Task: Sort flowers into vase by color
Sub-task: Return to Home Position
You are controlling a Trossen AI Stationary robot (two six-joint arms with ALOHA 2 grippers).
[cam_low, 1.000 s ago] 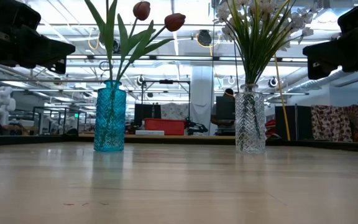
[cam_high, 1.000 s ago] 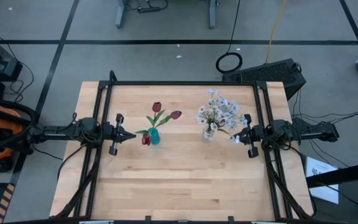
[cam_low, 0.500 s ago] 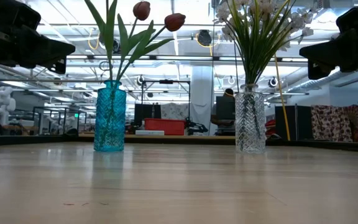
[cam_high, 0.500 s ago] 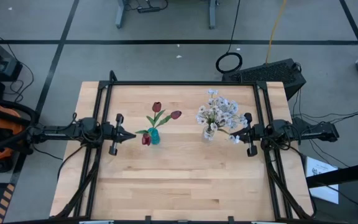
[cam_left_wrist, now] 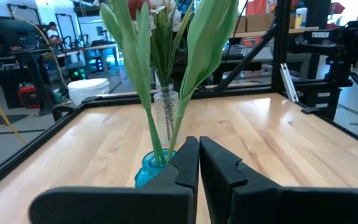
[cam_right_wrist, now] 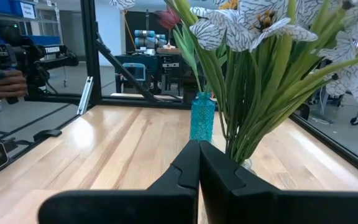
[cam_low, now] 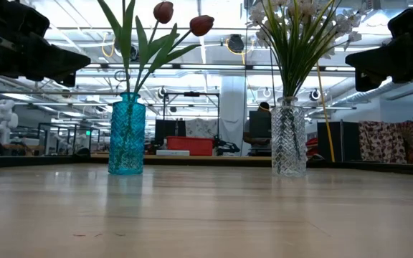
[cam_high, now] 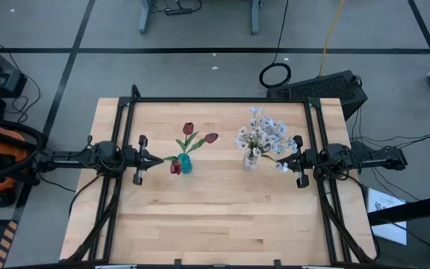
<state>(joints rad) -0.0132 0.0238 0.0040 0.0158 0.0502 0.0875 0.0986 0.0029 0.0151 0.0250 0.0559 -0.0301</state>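
Observation:
Dark red tulips point(cam_high: 189, 128) on green stems stand in a blue glass vase point(cam_high: 185, 164) left of the table's middle; the low view shows the blue vase point(cam_low: 127, 135) upright. White blossom sprays point(cam_high: 260, 134) stand in a clear glass vase point(cam_low: 289, 137) to the right. My left gripper point(cam_high: 157, 161) hovers shut, level, just left of the blue vase point(cam_left_wrist: 151, 163). My right gripper point(cam_high: 281, 161) hovers shut, just right of the clear vase, among the white blossoms point(cam_right_wrist: 253, 22). Neither gripper holds anything.
A black frame rail point(cam_high: 222, 100) runs along the far edge and down both sides of the wooden table point(cam_high: 215, 217). The near half of the table is bare wood. Beyond the table, a person's hand point(cam_right_wrist: 5, 84) shows in the room.

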